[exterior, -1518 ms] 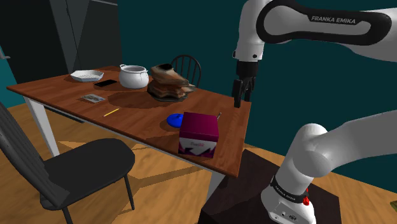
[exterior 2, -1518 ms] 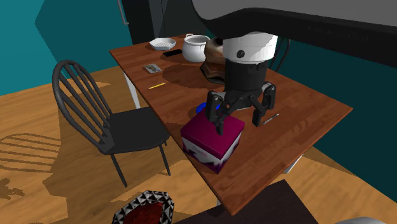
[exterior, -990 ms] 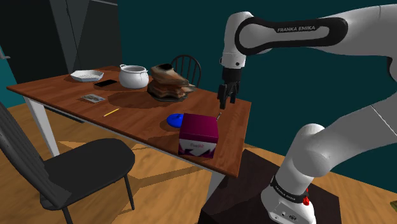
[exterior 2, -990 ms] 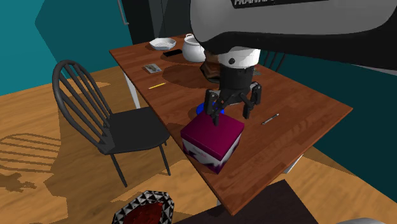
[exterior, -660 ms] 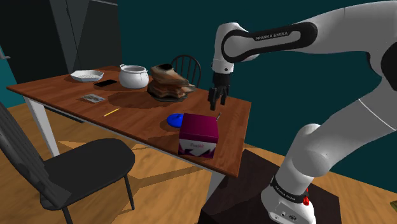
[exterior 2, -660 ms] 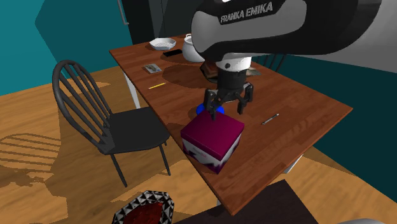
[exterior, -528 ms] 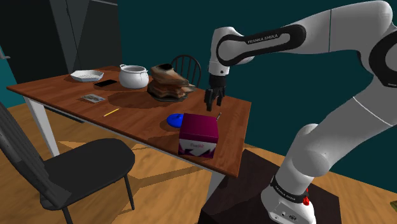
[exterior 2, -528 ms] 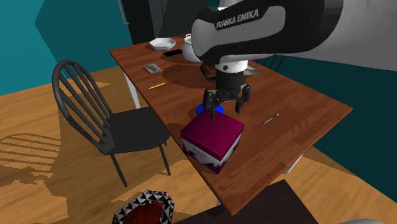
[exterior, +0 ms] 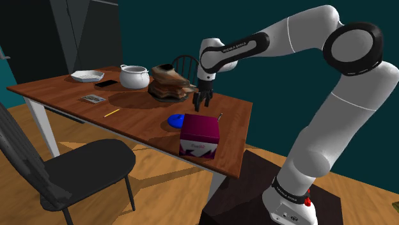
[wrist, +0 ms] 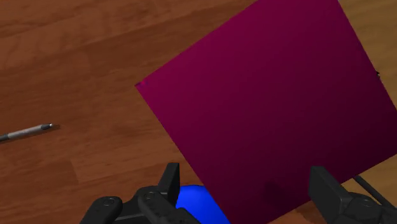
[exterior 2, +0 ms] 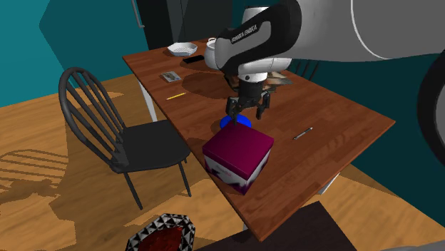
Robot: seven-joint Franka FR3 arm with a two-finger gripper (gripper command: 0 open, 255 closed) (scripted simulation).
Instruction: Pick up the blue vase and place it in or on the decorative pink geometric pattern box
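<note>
The fingers [wrist: 169,180] stand wide apart and empty above the worktop [wrist: 76,83], the blue vase [wrist: 194,202] between them near one fingertip, the magenta box [wrist: 273,108] beyond it.

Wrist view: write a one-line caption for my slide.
Open all-black two-finger gripper hovering above a rounded blue vase beside the magenta box on a brown wooden table.

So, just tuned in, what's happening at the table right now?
The white arm's gripper hovers over the wooden table, above the blue vase and the near edge of the dark pink box beside it. Its fingers are open and hold nothing. The vase sits on the table next to the box, not yet grasped.
</note>
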